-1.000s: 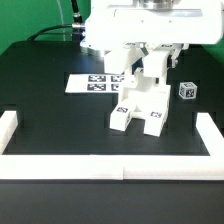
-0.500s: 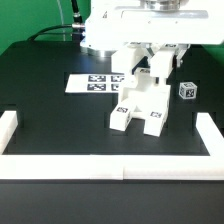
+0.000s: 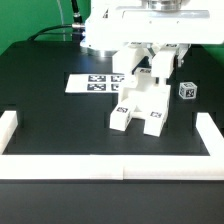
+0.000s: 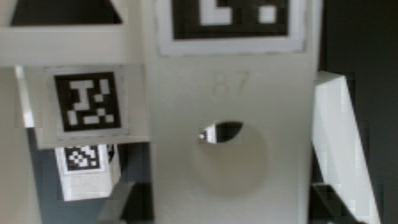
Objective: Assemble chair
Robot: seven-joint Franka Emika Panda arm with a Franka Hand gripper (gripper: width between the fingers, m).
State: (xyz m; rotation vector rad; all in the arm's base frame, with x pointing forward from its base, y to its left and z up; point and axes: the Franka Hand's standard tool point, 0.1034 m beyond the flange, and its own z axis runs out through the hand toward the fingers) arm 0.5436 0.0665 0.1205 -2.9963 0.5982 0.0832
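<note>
You see a black table (image 3: 50,110) with a white rail (image 3: 110,165) along its edge. The white arm (image 3: 130,25) hangs over the middle. The marker board (image 3: 85,84) lies flat on the table. The chair (image 3: 140,105) stands in the middle of the table, just beside the marker board on the exterior view's right. The gripper (image 3: 158,62) is half closed from above on the chair's tall part. The wrist view shows a chair slab with a round hole (image 4: 222,132) and tags (image 4: 89,98). A small block (image 3: 186,90) sits apart on the exterior view's right.
</note>
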